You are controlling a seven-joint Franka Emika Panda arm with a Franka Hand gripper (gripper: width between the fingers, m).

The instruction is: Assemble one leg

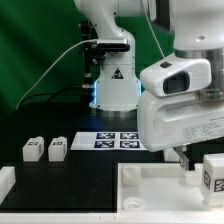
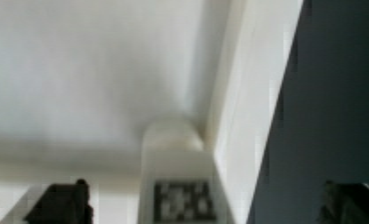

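A leg (image 1: 212, 172), a chunky white block with a marker tag, stands on the large white tray-like piece (image 1: 150, 192) at the exterior view's right. My gripper (image 1: 196, 161) hangs right over it. In the wrist view the same leg (image 2: 181, 180) stands between my two dark fingertips (image 2: 60, 202) with a gap on each side. The gripper (image 2: 207, 203) is open and holds nothing. Two more legs (image 1: 32, 150) (image 1: 57, 149) stand side by side on the black table at the exterior view's left. The fourth leg shows partly behind the gripper.
The marker board (image 1: 120, 140) lies on the table in front of the robot base (image 1: 112, 90). A white piece (image 1: 5, 182) shows at the exterior view's left edge. The tray-like piece's edge (image 2: 252, 110) borders the dark table in the wrist view.
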